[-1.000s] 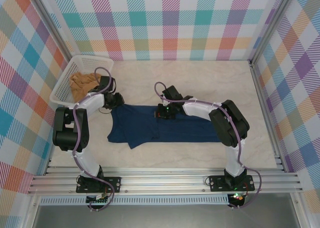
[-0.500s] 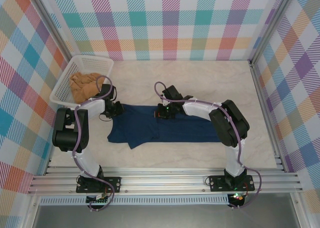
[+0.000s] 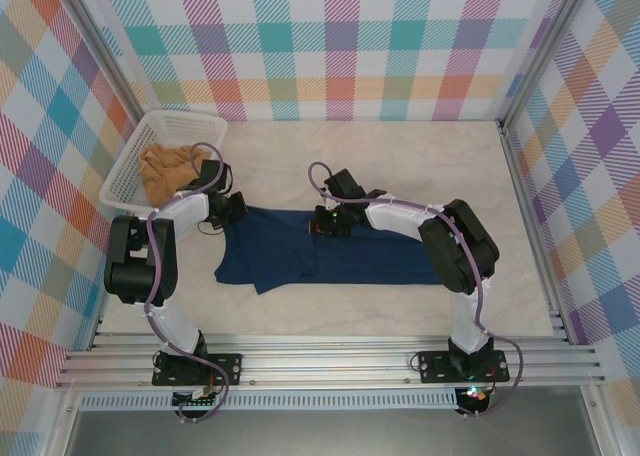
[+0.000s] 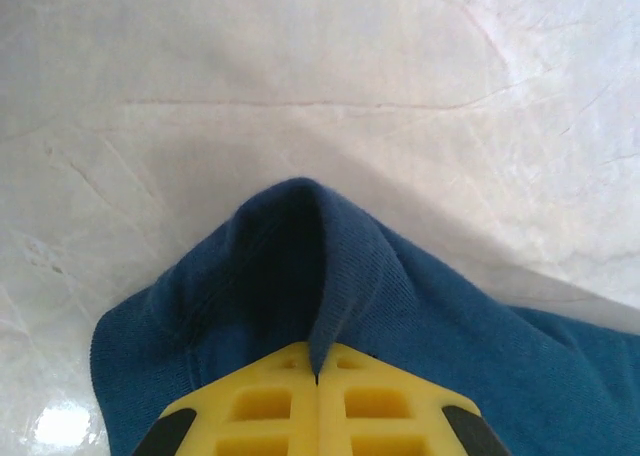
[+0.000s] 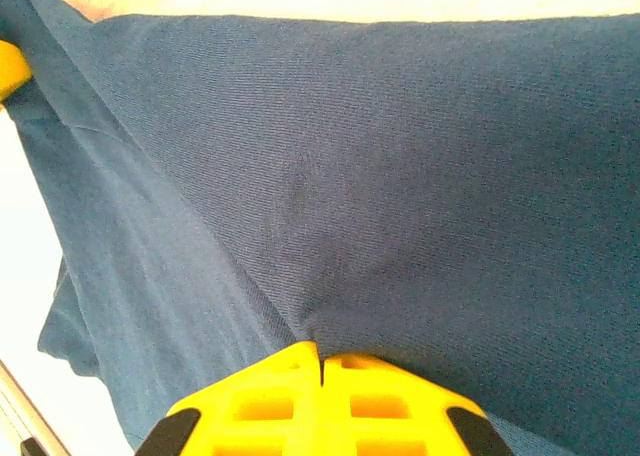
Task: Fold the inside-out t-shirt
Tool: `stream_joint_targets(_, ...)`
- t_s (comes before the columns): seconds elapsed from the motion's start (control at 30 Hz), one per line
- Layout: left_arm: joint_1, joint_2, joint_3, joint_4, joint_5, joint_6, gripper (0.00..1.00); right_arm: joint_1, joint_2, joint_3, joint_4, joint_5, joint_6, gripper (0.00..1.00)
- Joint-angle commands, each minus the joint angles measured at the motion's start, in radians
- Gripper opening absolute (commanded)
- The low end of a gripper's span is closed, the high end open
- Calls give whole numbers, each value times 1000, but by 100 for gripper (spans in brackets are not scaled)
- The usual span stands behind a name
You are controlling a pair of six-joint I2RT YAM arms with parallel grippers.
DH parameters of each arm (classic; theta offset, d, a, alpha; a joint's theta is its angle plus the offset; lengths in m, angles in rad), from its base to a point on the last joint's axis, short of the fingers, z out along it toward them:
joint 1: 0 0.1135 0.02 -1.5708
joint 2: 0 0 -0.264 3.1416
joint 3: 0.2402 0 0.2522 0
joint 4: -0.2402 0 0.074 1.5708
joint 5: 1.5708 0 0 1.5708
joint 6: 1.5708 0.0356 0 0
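The inside-out t-shirt lies as a long dark navy strip across the middle of the table. My left gripper is at its far left corner, and its yellow jaws are shut on a pinched fold of the blue cloth just above the table. My right gripper sits on the shirt's far edge near the middle. In the right wrist view its yellow jaws are shut on a gathered pleat of the navy fabric.
A white basket holding a tan-orange garment stands at the back left, close behind my left arm. Pale marble tabletop lies open behind and to the right of the shirt. Checked walls enclose the table.
My left gripper has closed on the shirt's left corner; it stood open a second ago. The left wrist shifted slightly. The right arm has held still.
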Motion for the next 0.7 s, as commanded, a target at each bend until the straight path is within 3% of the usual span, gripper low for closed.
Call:
stream_joint_targets(0.0,21,-41,44,-29,-13,21,3,-5,-24,19,-29,8,-18,0)
stream_joint_targets(0.43,34,77,109,-20,-69,24,7,-8,-12,-3,-18,24,-9,0)
stream_joint_targets(0.67,38,111,119,-16,-70,22,22,-16,-13,-4,-41,39,-12,5)
